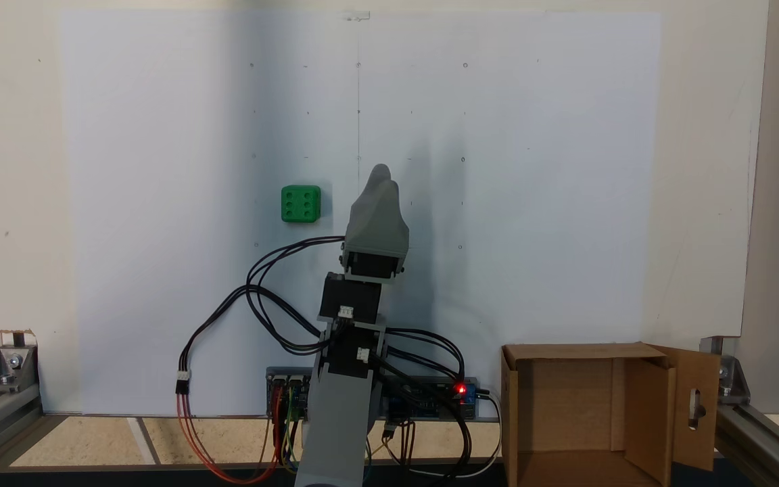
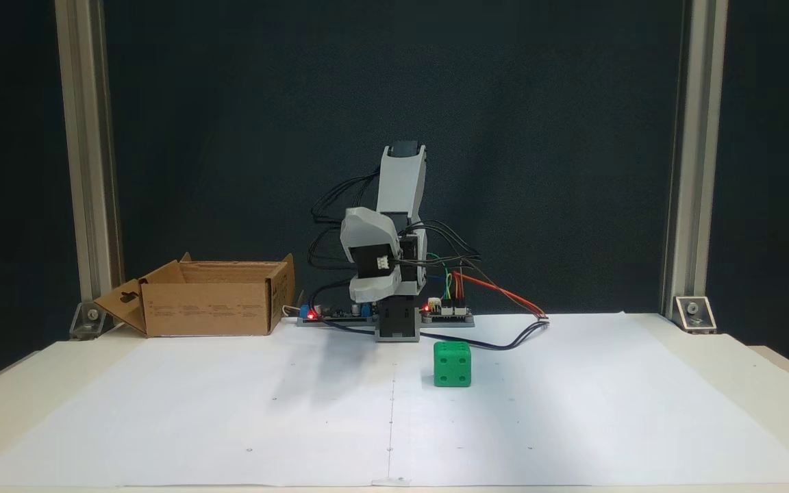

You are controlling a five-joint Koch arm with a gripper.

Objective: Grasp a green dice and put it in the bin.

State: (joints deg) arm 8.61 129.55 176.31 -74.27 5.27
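So the gripper (image 1: 381, 177) sits folded over the arm's base, empty, grey shell tip pointing up the sheet in the top-down fixed view; jaws sit one above the other with a gap between them in the front fixed view, so it's open. Green dice (image 1: 301, 203) lies just off to the left of the tip in that view, roughly level with it, not touching, six pips up. From the front fixed view the dice (image 2: 452, 365) sits on the paper ahead of the base, slightly right of it. It's a cube, so no long axis to line up with; my read is a short swing sideways and a drop down comes next. Bin (image 1: 650, 406) is an open cardboard box at the near right corner beside the base in the top-down view, well apart from the dice, slotted flap hanging out. White paper sheet (image 2: 572, 411) covers the table, aluminium frame posts at corners, dark backdrop behind, loose cables by the base
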